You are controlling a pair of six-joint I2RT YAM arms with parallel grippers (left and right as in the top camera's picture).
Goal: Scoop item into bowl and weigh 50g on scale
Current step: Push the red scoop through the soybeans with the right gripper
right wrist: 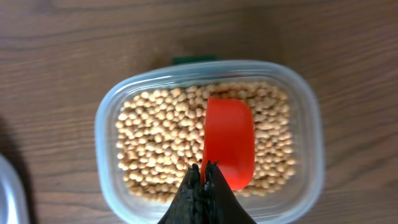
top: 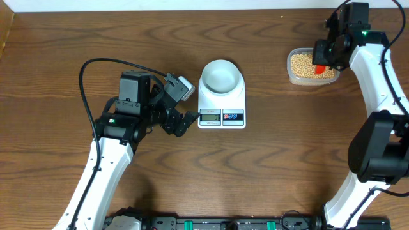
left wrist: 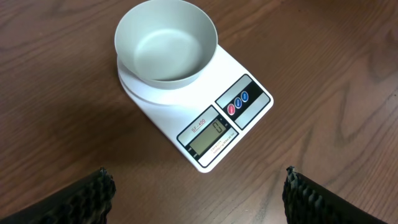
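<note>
Pinching the scoop: right fingers (right wrist: 203,186) are pressed together on the near end of one red scoop (right wrist: 229,140), which lies on the beans.
Beans (right wrist: 155,137): too many to count, all inside one clear tub (right wrist: 107,134).
Bowl (left wrist: 166,40): one, pale, upright on the scale's round platform, its inside bare.
Scale (left wrist: 163,109): one, white, at mid-worktop, with its display (left wrist: 208,134) reading 0.
Left fingers (left wrist: 87,199): spread wide and holding nothing, they hang well above the worktop just beside the scale's display end and are not touching it.
Edges: the tub stands toward the far right of the worktop (top: 64,38), near its far edge. Beans lie between the scoop and the tub wall on both sides. The bowl's rim overhangs the scale's far end.
Open room: a broad stretch of bare wood separates the scale from the tub. More bare wood lies left of the left arm and in front of the scale.
Arms: two, well apart, one at each side.
</note>
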